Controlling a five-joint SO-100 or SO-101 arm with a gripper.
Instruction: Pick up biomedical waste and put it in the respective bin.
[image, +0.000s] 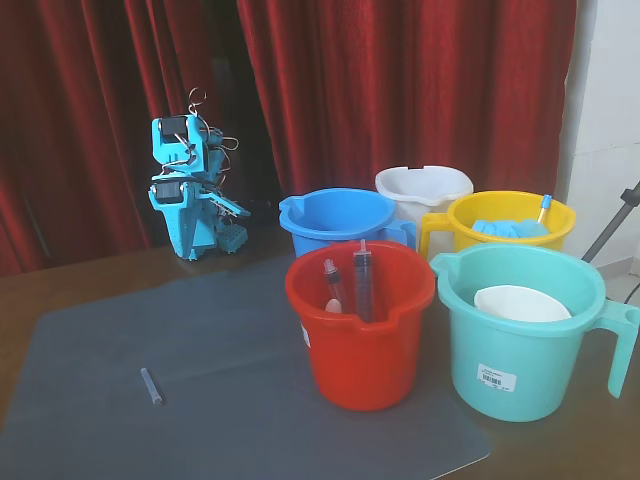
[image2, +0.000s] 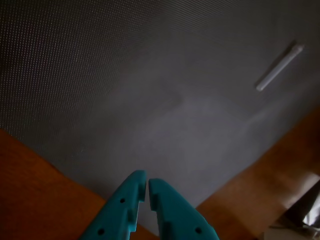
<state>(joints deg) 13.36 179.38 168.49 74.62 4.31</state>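
Note:
A small thin translucent grey-blue tube (image: 151, 386) lies flat on the grey mat (image: 220, 400) at its front left. In the wrist view the tube (image2: 280, 66) lies at the upper right, far from my fingertips. The blue arm (image: 190, 190) is folded up at the back left of the table, far from the tube. My gripper (image2: 147, 186) enters the wrist view from the bottom edge with its teal jaws shut and empty, over the mat's edge.
Several buckets stand at the right: a red one (image: 360, 325) holding two clear syringes, a blue one (image: 335, 220), a white one (image: 423, 190), a yellow one (image: 510, 225) and a teal one (image: 525, 330). A red curtain hangs behind.

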